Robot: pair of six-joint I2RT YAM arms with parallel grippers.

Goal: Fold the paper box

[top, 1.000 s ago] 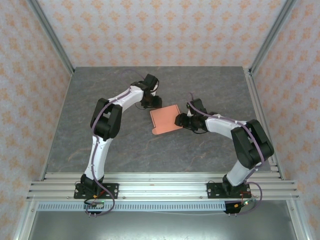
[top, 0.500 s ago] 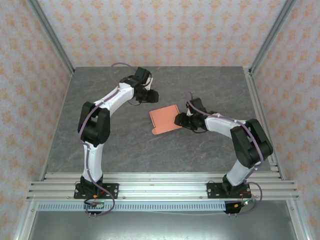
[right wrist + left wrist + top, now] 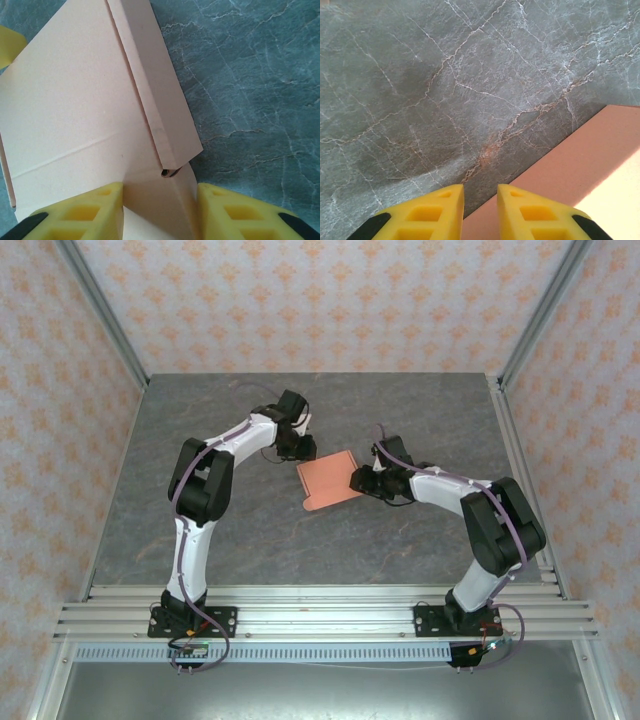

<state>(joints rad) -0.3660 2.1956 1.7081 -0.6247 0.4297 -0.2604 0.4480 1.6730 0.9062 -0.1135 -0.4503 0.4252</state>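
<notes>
The left gripper (image 3: 300,448) is swinging back in from farther up the bench (image 3: 430,405) and is now hovering at the far left corner of the box (image 3: 328,480). The right gripper (image 3: 358,481) is staying at the box's right edge, and the box is lying almost where it was, flat and near the middle of the bench.

In the left wrist view the yellow jaws are drawing close, leaving a slim gap between them. They are holding nothing, with the box's edge just ahead and to the right.

In the right wrist view the fingers (image 3: 80,212) are standing well apart and straddling a rounded tab (image 3: 172,200) at the end of a folded-over wall (image 3: 150,85). The card is filling the space between them, but I cannot tell whether they are actually pinching it.

The box is looking like thin, light card. It is probably stiff enough to hold a crease, springy along the score lines, and liable to skate on the smooth stone. It is likely best taken by a free flap or wall edge, close to a score line, while the other gripper is pinning the base. A hard squeeze on the panel would risk denting it.
</notes>
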